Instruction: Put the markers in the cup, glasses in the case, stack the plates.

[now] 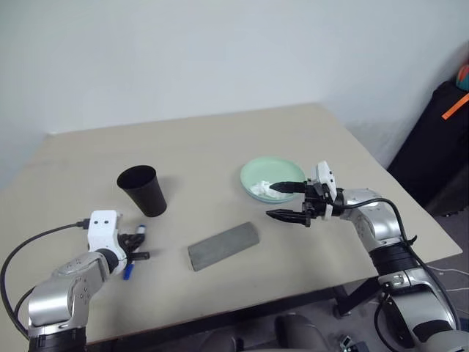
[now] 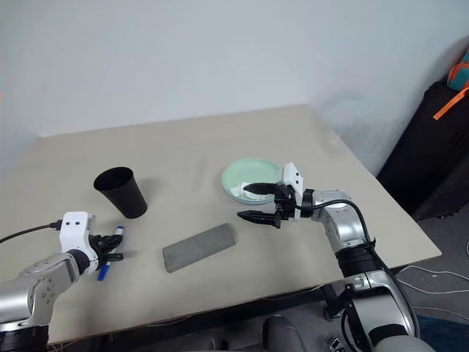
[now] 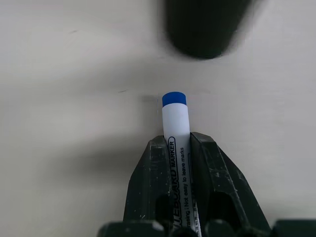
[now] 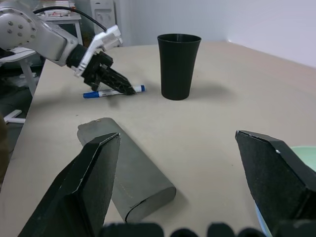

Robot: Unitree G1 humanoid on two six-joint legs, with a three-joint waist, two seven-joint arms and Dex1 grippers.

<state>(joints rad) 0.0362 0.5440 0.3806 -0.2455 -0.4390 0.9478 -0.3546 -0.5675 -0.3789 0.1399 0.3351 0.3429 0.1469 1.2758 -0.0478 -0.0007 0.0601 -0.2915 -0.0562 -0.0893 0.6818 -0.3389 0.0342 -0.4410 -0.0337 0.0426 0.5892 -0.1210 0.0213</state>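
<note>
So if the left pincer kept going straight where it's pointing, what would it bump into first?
Probably the black tapered plastic cup: it stands straight ahead of the left pincer, beyond the blue-capped white marker it is gripping. Bare table lies between.

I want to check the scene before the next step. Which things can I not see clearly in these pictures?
- Marker: its rear end is hidden between the left gripper's fingers in the left wrist view.
- Cup: blurred and cut off by the edge in the left wrist view.
- Mint green plate: the right gripper covers part of it and of the white tissue in the eye views.
</note>
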